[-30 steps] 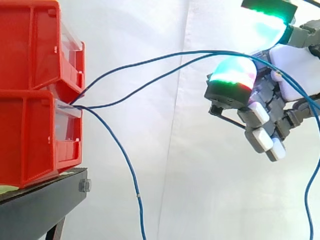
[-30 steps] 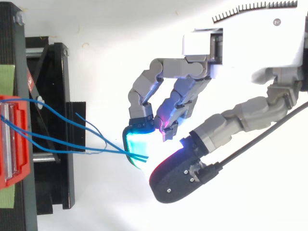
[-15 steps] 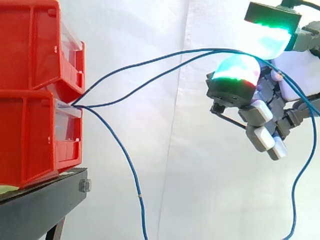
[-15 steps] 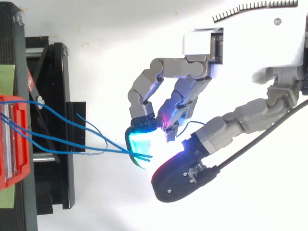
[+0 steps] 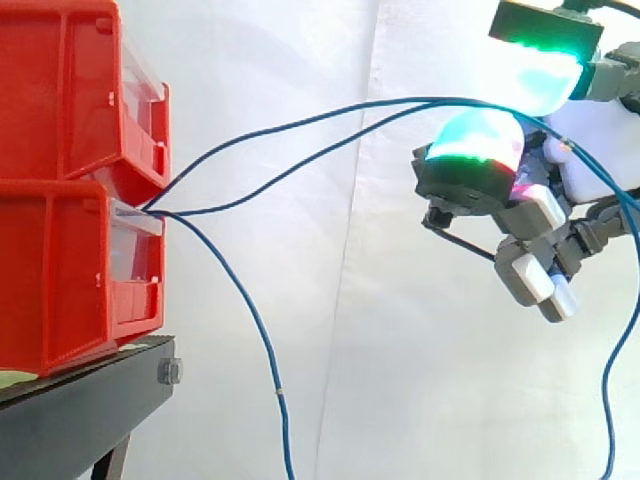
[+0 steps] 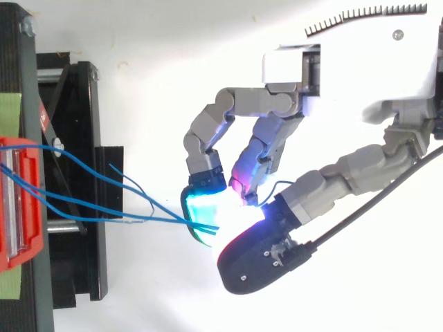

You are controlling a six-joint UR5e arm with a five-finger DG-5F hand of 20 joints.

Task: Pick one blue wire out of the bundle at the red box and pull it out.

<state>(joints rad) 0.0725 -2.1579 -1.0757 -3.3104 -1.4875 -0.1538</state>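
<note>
A brightly, evenly lit white curtain (image 5: 300, 330) hangs behind the hand (image 5: 598, 135). One long vertical fold runs down it between the hand and a black stand (image 5: 80, 420). The stand sits lower than the hand and well apart from it, with a bolt (image 5: 168, 372) at its corner. Seen from above, green tape (image 6: 10, 111) marks its far edge.

bins (image 5: 60, 200) left on stand (image 5: 80, 410), wires (image 5: 279, 394) — hand (image 6: 360, 62) right
</note>
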